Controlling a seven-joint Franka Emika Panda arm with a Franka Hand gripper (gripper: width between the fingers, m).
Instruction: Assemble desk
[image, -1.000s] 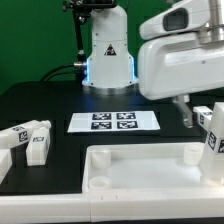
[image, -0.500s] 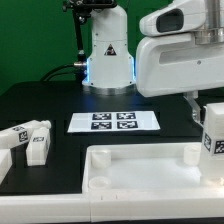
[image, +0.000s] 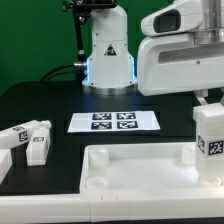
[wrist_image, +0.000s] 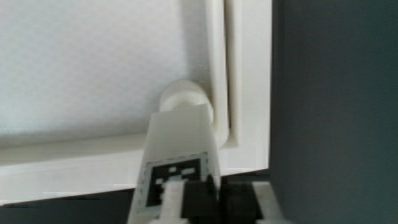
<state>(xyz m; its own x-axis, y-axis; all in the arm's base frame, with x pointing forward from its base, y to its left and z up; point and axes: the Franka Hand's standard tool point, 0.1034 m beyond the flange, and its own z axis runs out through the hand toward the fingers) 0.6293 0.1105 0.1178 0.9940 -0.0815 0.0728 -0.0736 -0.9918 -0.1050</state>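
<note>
Above the desk top (image: 140, 172), at the exterior view's right, the claw (image: 206, 99) is shut on nothing beside a tagged leg (image: 210, 136); only the wrist view shows its end at the top's corner.

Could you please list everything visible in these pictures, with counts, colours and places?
desk top: one, white, lying flat on the table nearest the exterior camera.
standing leg: one, white with a black-and-white tag, upright beside the gripper at the exterior view's right, by the desk top's end.
loose legs: at least two, white with tags, lying together at the exterior view's left.
marker board: one, white with four black tags, flat on the table beyond the desk top.
table: one, black, under everything.
backdrop: one, green, behind the table.
robot base: one, white with a blue glow, behind the marker board.
gripper: one, white, closed on nothing.
</note>
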